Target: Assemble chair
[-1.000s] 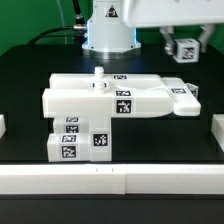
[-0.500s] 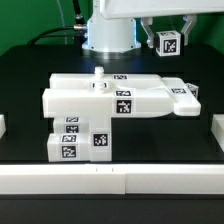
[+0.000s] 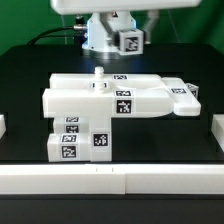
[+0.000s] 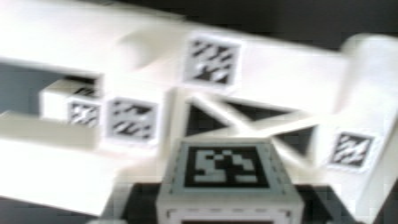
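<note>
The part-built chair (image 3: 110, 98) lies on the black table (image 3: 25, 85), a long white slab with tagged blocks stacked under one end. Above and behind the chair, well clear of it, a small tagged cube (image 3: 128, 42) hangs pinched in my gripper (image 3: 129, 37), jaws partly closed on its sides (tag facing outward). From my wrist, the chair's X-brace (image 4: 249, 115) shows just past the cube.

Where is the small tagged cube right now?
Exterior view, top centre: the small cube is held in the end effector, raised above the chair assembly, in front of the arm's base.
</note>
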